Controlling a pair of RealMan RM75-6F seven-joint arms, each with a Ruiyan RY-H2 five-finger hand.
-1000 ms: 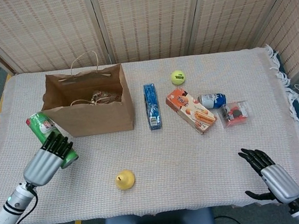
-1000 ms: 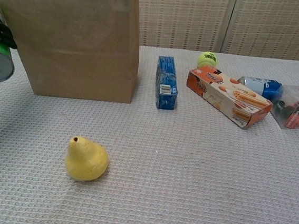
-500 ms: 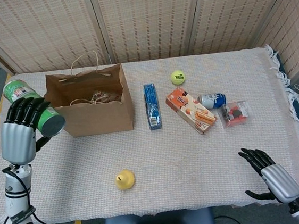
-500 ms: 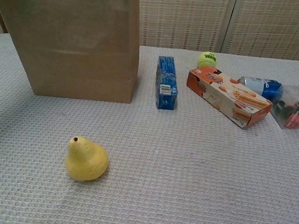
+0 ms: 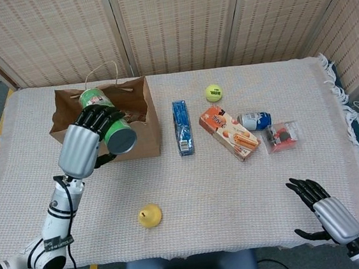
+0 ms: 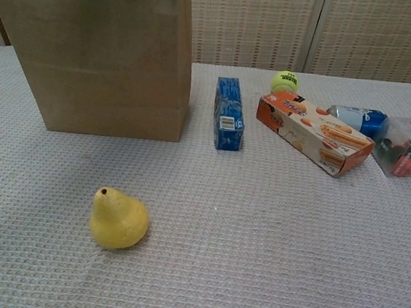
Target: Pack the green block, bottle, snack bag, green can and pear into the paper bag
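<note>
Even bright light, soft shadows, sharp pics.

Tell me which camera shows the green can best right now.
The head view. There the green can shows tilted in the left hand, held above the open paper bag. The chest view shows only the bag's front wall and nothing of the can or the hand.

So the left hand (image 5: 86,146) swung the green metal can (image 5: 107,121) up from the table's left edge, now tilted right over the brown paper bag's (image 5: 142,134) open top.
</note>
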